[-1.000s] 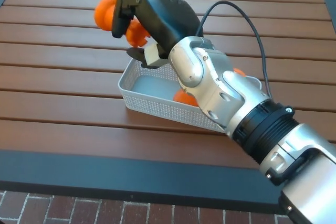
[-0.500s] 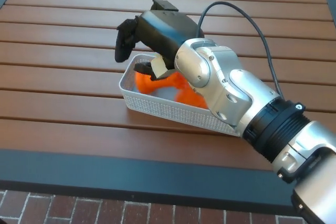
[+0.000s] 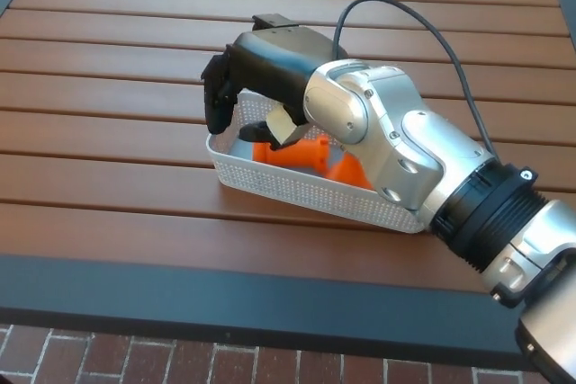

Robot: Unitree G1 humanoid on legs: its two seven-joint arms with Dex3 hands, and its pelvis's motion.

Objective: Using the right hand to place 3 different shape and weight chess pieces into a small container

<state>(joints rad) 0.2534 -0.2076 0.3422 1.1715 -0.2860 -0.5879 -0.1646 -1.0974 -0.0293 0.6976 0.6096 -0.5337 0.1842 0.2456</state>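
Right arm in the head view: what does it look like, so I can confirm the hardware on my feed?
The robot hand is black with thick fingers and a small beige part on its underside. Behind it the arm is rounded silver metal, then a ribbed black ring, then silver again. A black cable loops over the arm. The left arm is out of view.

A brown slatted wooden table carries one white mesh container.

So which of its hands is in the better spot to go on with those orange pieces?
The right hand. It hangs over the left end of the white mesh basket, just above the orange chess pieces lying inside, holding nothing. The left hand is nowhere in view.
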